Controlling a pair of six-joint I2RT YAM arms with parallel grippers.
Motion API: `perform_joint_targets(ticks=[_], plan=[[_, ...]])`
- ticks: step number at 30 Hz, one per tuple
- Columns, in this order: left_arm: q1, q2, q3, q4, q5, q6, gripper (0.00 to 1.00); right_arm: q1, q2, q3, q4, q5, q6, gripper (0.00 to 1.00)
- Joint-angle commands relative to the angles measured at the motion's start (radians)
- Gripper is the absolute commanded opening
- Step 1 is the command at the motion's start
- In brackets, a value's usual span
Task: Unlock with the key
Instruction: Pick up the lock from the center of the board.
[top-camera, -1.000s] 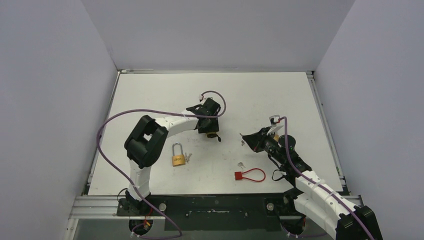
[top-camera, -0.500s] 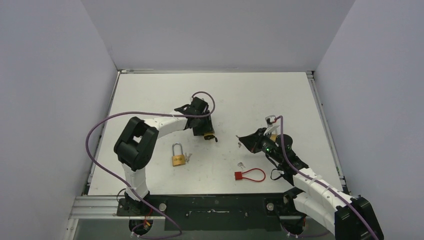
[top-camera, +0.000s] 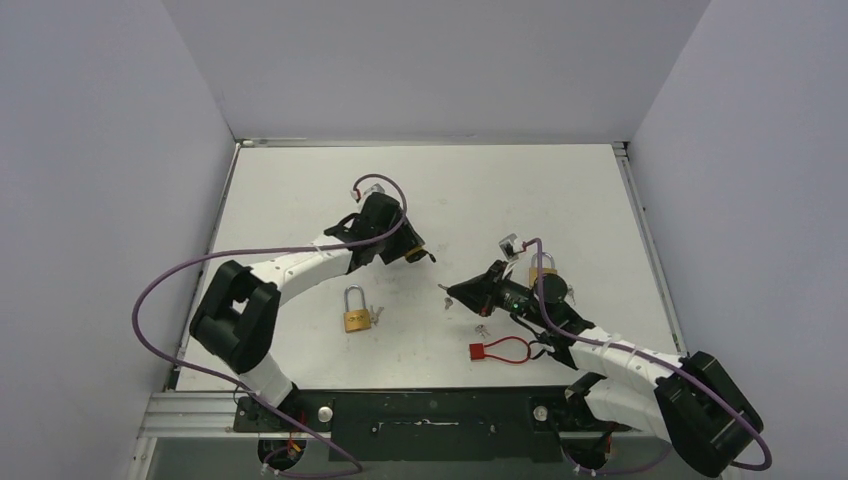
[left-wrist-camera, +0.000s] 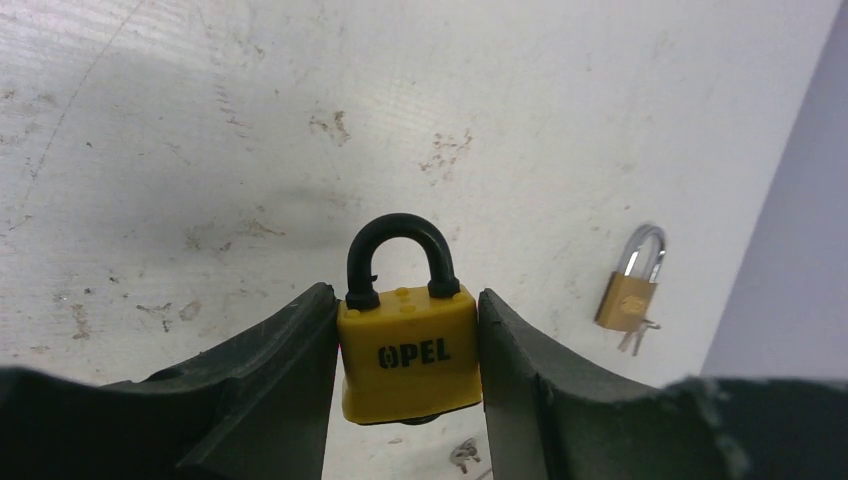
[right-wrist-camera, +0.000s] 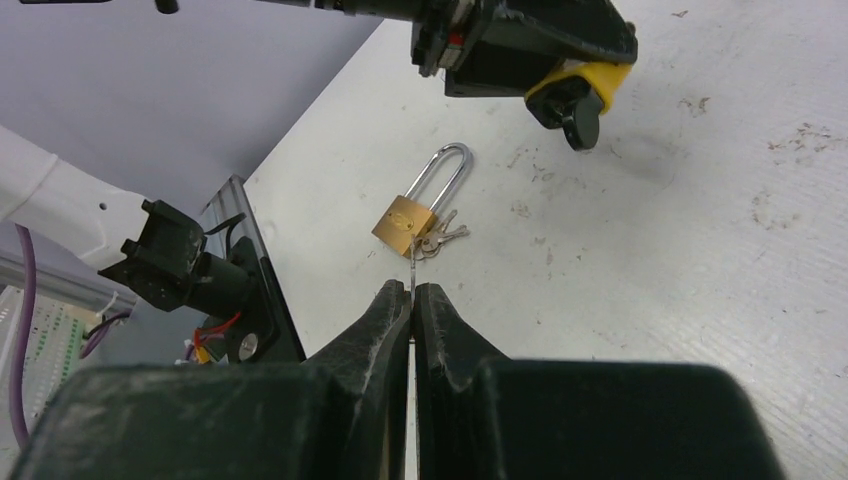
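Left gripper (left-wrist-camera: 405, 300): my jaws are clamped on the yellow OPEL padlock (left-wrist-camera: 408, 352), one finger on each narrow side of the body. The lock is held off the table (top-camera: 300, 180), a bit left of centre. Its long axis runs across my fingers. The black shackle (left-wrist-camera: 397, 250) sticks out to one side of my fingers, with the base on the opposite side. From the top view the keyhole end points right, toward my other arm.

Right gripper (right-wrist-camera: 412, 292): jaws pressed together, pinching a key (right-wrist-camera: 411, 268). Only a thin sliver of blade shows beyond the tips. The key's long axis lines up with my fingers, tip pointing left across the table. It is near the yellow lock but not touching, and its line runs to one side of it, toward the brass padlock (right-wrist-camera: 405, 220).

That brass padlock lies flat, shackle toward the far wall, with a bunch of keys touching its body. A second brass padlock (top-camera: 543, 268) sits just behind my right forearm. A red cable lock (top-camera: 497, 350) lies near the front edge, with loose keys (top-camera: 483, 329) just beside it.
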Motion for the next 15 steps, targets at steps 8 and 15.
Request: perform_joint_targets(ticks=[8, 15], plan=[[0.009, -0.23, -0.102, 0.19, -0.016, -0.27, 0.0, 0.128, 0.15, 0.205, 0.057, 0.158, 0.009, 0.0], [0.015, -0.292, -0.13, 0.241, 0.034, -0.345, 0.0, 0.163, 0.19, 0.279, -0.02, 0.309, 0.051, 0.0]])
